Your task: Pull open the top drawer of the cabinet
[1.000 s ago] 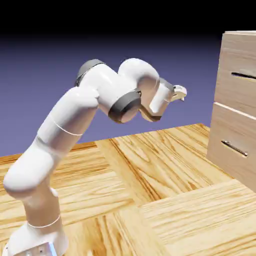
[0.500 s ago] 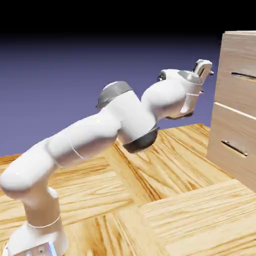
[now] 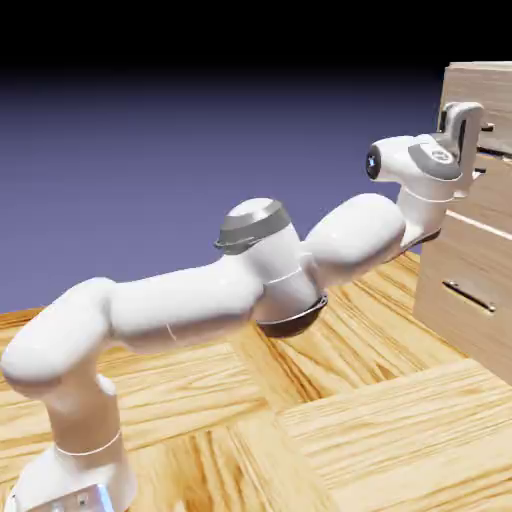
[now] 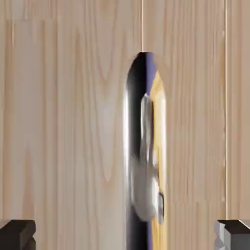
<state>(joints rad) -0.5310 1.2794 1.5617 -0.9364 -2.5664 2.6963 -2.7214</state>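
Moved: arm has stretched out from a folded, raised pose toward 3 o'clock, and the pincer [image 3: 478,130] is now at the cabinet [image 3: 480,290] front.
Cabinet: at 3 o'clock in the exterior view, standing on the wood-plank floor [image 3: 350,420]; both fronts look flush, contents hidden.
Top drawer [image 3: 497,195]: upper front, closed; the hand covers only the left end of its handle.
Lower drawer [image 3: 462,305]: below it, bar handle visible, untouched.
Handle [image 4: 144,161]: in the hand view a shiny bar runs from 12 to 6 o'clock between the fingertips [image 4: 17,234].
Pincer: jaws apart, one on each side of the bar, not touching it.
Arm: low and extended, wrist bent upward at the drawer.
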